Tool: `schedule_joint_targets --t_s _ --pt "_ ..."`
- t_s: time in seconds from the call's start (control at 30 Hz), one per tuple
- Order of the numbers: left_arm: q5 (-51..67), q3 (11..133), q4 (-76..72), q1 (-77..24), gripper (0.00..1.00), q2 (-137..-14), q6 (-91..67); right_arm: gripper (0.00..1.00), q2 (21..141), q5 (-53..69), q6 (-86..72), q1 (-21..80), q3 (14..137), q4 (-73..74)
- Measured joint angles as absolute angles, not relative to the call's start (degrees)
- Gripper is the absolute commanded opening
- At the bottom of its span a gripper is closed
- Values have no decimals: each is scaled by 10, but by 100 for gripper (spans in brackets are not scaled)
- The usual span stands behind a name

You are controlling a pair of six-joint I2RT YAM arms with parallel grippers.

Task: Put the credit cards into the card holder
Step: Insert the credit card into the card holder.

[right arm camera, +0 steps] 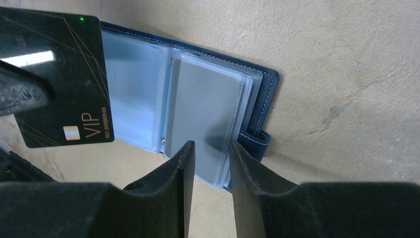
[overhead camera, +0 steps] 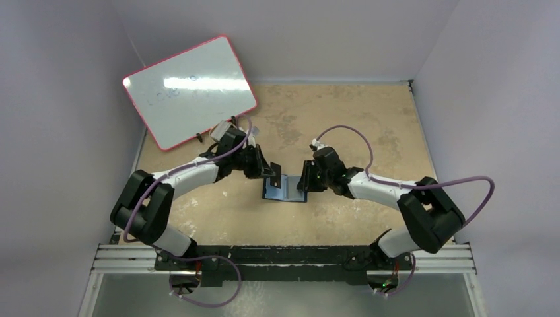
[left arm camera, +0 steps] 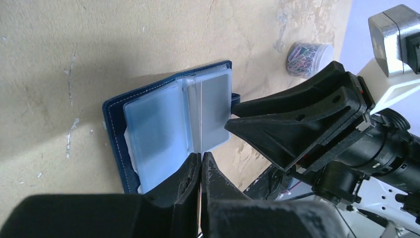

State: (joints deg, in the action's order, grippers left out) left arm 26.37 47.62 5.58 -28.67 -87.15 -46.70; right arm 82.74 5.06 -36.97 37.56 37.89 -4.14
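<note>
The navy card holder (overhead camera: 284, 188) lies open on the table between both arms, its glossy blue pockets (left arm camera: 158, 129) facing up. A grey credit card (right arm camera: 203, 109) sits inside a clear pocket on its right half. My left gripper (left arm camera: 201, 158) is shut on a black VIP credit card (right arm camera: 64, 79), held upright just above the left half of the card holder (right arm camera: 148, 94). In the left wrist view that card shows only as a thin edge (left arm camera: 202, 119). My right gripper (right arm camera: 210, 148) stands open over the right half, near the snap tab (right arm camera: 257, 139), with nothing between its fingers.
A pink-framed whiteboard (overhead camera: 191, 89) leans at the back left. A small jar of paper clips (left arm camera: 307, 57) stands on the table beyond the card holder. Grey walls close in the table on three sides.
</note>
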Motion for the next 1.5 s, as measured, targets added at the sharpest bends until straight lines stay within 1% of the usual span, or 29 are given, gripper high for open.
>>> schedule_joint_targets --t_s 0.23,0.37,0.5,0.9,1.5 --pt "286 426 -32 -296 0 -879 -510 34 858 43 -362 376 395 -42" --pt "299 400 -95 -301 0 -911 -530 33 868 40 -360 376 399 -48" --pt "306 380 -123 -302 0 -936 -545 32 869 38 -360 376 399 -50" --pt "302 376 -155 -310 0 -950 -556 28 858 25 -360 376 399 -34" --pt "296 370 -180 -323 0 -967 -580 27 858 24 -360 376 399 -31"
